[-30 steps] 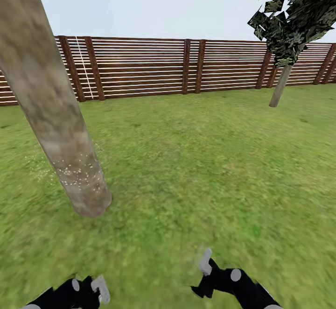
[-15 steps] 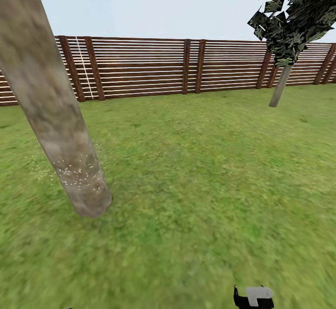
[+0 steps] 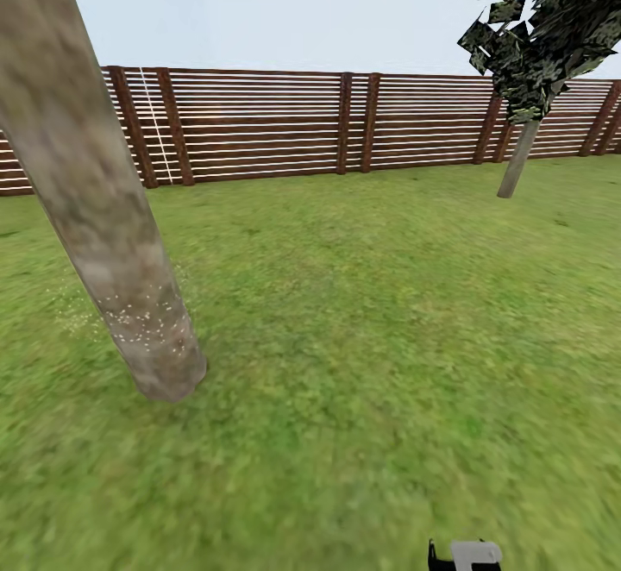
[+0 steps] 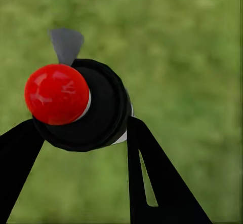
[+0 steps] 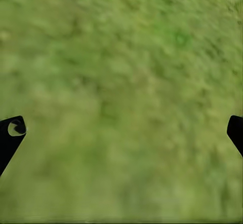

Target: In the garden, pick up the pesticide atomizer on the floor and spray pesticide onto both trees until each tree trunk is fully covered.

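A green lawn (image 3: pixel 371 312) covers most of the head view, closed off at the back by a brown slatted wooden fence (image 3: pixel 259 127) under a pale sky. On the left a thick grey-brown tree trunk (image 3: pixel 95 209) leans across the view, with small white specks dotted over its lower part and on the grass just beside it. Far off on the right, near the fence, stands a second tree (image 3: pixel 535 28) with dark jagged leaves and a thin-looking trunk.

At the bottom edge of the head view a small grey and black part of the right arm (image 3: pixel 466 555) pokes in.

In the left wrist view the left end effector (image 4: pixel 83 133) pinches the atomizer (image 4: pixel 86 107), a dark round bottle seen from above with a shiny red top; its black fingers (image 4: pixel 152 173) press against both sides of the bottle. A sliver of white shows at the bottle's edge, but no writing can be read.

In the right wrist view the right end effector (image 5: pixel 121 133) is spread wide over blurred grass, holding nothing.
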You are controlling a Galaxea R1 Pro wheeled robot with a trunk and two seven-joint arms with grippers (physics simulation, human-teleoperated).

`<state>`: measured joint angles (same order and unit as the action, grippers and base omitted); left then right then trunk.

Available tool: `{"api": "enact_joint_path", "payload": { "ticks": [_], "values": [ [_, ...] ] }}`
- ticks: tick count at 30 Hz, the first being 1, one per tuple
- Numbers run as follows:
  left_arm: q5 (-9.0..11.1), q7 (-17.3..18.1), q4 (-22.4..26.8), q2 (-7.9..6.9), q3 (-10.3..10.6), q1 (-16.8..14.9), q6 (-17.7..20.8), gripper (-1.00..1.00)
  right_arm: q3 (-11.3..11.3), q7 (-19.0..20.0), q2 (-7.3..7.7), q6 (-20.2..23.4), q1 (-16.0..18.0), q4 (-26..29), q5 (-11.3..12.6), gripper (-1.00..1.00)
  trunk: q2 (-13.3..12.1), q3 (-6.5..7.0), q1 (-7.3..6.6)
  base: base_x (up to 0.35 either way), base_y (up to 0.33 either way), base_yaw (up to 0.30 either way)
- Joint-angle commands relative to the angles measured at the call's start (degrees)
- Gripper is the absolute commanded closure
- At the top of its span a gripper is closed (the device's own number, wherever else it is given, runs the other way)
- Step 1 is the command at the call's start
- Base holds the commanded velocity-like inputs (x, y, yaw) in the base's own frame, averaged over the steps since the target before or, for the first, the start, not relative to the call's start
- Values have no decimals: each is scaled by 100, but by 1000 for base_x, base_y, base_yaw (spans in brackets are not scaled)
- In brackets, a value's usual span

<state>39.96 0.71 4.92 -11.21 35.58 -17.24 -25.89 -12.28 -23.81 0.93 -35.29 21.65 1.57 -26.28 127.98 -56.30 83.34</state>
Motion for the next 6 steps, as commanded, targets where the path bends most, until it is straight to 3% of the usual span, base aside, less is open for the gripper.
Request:
{"api": "enact_joint_path", "payload": {
  "ticks": [1, 3, 6],
  "values": [
    [63, 8, -27, 10, 39, 10, -18, 100, -37, -28, 1, -13, 1, -7, -61, -100, 2, -5, -1, 0, 0, 0],
    [113, 6, -98, 13, 29, 45, -25, 100, -37, -28, -2, -13, -2, -7, -61, -100, 2, -5, -1, 0, 0, 0],
    [456, 8, -121, -1, -3, 61, -36, 100, -37, -28, 0, -13, -3, -7, -61, -100, 2, -5, -1, 0, 0, 0]
  ]
}}
